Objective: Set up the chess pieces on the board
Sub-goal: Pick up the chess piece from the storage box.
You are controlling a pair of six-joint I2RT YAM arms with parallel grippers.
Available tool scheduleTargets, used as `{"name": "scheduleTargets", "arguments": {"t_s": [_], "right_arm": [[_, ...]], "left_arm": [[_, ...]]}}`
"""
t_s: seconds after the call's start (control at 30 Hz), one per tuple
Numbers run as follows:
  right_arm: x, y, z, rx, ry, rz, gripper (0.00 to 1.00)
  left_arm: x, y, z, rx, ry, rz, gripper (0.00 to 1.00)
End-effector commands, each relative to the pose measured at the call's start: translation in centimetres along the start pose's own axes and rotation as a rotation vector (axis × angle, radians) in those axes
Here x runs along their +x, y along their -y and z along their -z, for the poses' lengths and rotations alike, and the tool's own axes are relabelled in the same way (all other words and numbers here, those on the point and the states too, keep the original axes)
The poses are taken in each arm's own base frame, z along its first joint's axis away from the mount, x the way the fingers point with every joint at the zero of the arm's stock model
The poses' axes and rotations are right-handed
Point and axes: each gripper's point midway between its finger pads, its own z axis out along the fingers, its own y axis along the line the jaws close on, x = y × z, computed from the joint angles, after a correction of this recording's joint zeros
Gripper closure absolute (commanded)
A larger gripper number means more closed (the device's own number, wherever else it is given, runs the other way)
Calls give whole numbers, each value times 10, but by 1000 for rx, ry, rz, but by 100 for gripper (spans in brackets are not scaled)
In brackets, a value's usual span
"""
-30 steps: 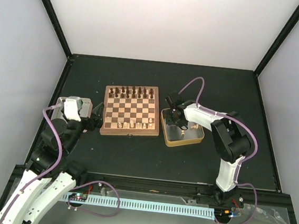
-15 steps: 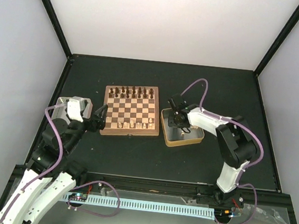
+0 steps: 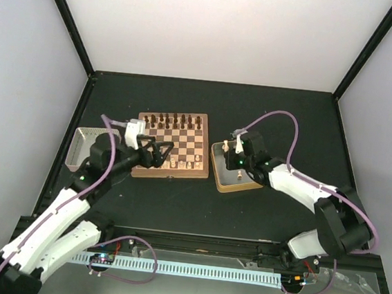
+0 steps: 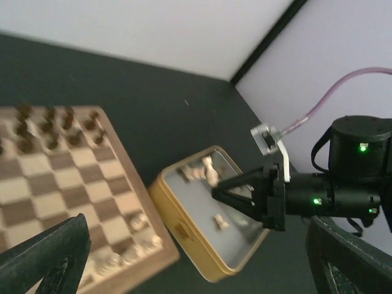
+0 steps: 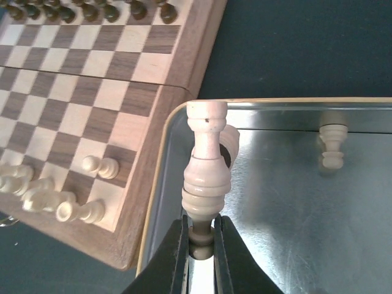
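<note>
Both arms are white shells jointed in black. The left arm (image 3: 65, 211), at seven o'clock in the overhead view, has a mauve cable (image 3: 115, 154) running along it. The right arm (image 3: 296, 188), at four o'clock, has a matching mauve lead (image 4: 335, 84) clipped near its black wrist, where small green lights (image 4: 364, 147) glow. The right gripper (image 5: 201, 228) has slim, smooth black fingers (image 5: 174, 257). The left gripper (image 4: 196, 245) has broad, matte black ones with a grainy face.
</note>
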Motion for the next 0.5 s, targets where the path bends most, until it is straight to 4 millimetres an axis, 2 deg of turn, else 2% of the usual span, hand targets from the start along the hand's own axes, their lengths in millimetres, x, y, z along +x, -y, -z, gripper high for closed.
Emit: {"name": "scheduleTargets", "arguments": {"t_s": [0.0, 0.2, 0.33, 0.47], "right_arm": [[-23, -23, 18, -153, 134, 72, 99], [-17, -37, 33, -245, 164, 125, 99], [-14, -38, 40, -259, 180, 144, 99], [-12, -36, 47, -258, 210, 158, 99]], "left_arm": [[14, 29, -27, 200, -131, 172, 4], [29, 41, -77, 298, -281, 309, 9], [20, 58, -109, 323, -328, 284, 11], [31, 62, -146, 320, -422, 272, 25]]}}
